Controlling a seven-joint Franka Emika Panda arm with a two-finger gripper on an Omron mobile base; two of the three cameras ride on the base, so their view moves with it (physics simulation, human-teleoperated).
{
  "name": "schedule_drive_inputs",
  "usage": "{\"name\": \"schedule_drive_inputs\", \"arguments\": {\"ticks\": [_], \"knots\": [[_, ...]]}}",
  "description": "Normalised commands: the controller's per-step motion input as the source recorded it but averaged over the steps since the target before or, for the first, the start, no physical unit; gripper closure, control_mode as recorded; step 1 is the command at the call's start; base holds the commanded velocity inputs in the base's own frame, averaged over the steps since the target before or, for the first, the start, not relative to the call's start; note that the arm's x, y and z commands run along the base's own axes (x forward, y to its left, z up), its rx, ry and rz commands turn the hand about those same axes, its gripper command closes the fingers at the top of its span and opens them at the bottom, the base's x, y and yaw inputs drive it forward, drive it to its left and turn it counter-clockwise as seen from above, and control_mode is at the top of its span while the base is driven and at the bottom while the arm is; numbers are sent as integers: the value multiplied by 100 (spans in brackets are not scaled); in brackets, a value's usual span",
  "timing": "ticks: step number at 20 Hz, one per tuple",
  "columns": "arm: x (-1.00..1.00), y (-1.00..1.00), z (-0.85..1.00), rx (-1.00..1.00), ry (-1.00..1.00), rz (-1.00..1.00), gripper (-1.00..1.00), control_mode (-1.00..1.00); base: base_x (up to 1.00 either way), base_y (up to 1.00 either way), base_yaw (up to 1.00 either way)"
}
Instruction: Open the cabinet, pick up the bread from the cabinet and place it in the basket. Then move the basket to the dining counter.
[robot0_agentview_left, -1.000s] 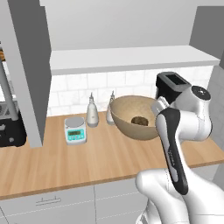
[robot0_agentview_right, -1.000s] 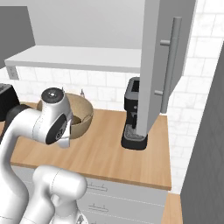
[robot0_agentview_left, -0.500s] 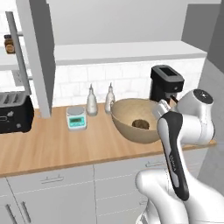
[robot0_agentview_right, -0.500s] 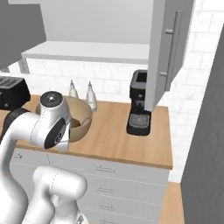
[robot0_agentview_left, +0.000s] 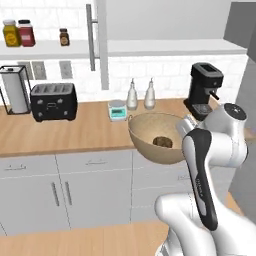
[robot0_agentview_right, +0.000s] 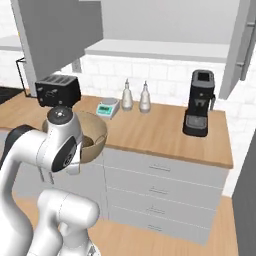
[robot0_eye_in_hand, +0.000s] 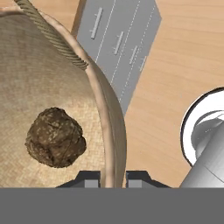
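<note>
Carrying the basket (robot0_agentview_left: 156, 141) clear of the counter (robot0_agentview_left: 65, 131) edge: the hand (robot0_eye_in_hand: 113, 177) is clamped shut on the basket's near rim, one finger inside the wall, one outside. The bread (robot0_eye_in_hand: 55, 137) sits in the basket bottom, well away from the held rim. Cabinet (robot0_agentview_left: 101, 40) door hangs open above the toaster (robot0_agentview_left: 54, 101). Basket hangs off the hand on the far side, toward the counter, so the load is cantilevered from a single rim point. Dining counter can't be placed from these views; judging the carry has most of its way to go.

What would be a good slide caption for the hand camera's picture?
Gripper clamped on the basket rim, bread riding inside, grey drawers below.
</note>
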Motion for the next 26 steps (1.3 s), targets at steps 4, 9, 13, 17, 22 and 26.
{"name": "schedule_drive_inputs", "arguments": {"ticks": [4, 9, 13, 17, 22, 26], "knots": [[0, 0, 0, 0, 0, 0, 100, 100, -67, 81, 43], [0, 0, 0, 0, 0, 0, 100, 100, -62, 91, 52], [0, 0, 0, 0, 0, 0, 100, 100, -42, 56, 73], [0, 0, 0, 0, 0, 0, 100, 100, -54, 47, 67], [0, 0, 0, 0, 0, 0, 100, 100, -25, 27, 69], [0, 0, 0, 0, 0, 0, 100, 100, 0, 61, 79]]}}
